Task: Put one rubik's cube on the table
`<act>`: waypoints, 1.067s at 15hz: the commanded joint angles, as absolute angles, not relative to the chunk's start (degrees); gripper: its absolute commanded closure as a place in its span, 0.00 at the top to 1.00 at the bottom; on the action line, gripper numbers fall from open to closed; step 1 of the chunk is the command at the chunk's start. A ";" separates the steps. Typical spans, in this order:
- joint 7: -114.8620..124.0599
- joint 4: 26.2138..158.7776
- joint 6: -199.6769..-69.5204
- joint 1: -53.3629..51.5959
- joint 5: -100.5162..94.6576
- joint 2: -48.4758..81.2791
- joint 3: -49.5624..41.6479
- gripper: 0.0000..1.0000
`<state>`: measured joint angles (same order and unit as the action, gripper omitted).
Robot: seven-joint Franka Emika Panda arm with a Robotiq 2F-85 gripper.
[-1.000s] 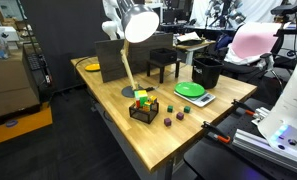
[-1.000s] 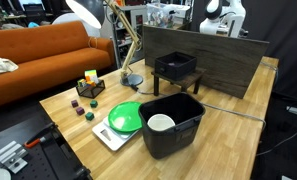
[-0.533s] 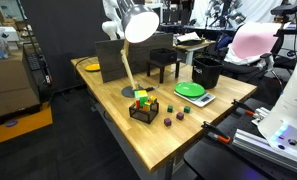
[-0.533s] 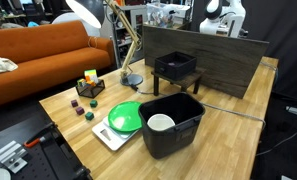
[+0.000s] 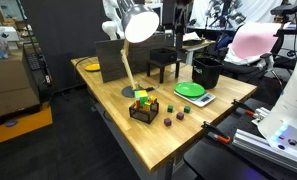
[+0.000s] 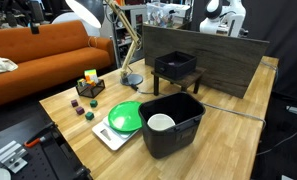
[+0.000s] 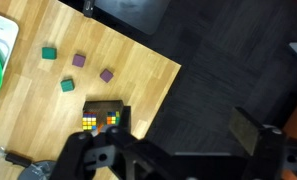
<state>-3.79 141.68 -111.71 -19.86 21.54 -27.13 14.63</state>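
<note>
Several rubik's cubes [image 7: 100, 122] are sitting in a small black basket [image 7: 104, 104] near the edge of the worktop [image 7: 128, 45], with four small blocks [image 7: 79, 60] lying loose just beside it. The tool [image 7: 168, 160] is hovering high over the worktop corner, jaws standing wide apart and gripping nothing. Judged stage: approach only, with no cube lifted yet. The next move is calling for a descent over the basket, centring the jaws on one top cube and clearing the rim.
</note>
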 commanded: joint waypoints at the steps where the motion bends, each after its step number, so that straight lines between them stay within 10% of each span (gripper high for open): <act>1: -4.29 141.45 -111.97 -19.99 21.96 -26.53 14.41 1.00; 16: 11.66 145.48 -113.45 -16.86 19.25 -27.60 16.42 1.00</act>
<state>4.42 142.94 -112.27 -18.09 18.91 -26.49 14.43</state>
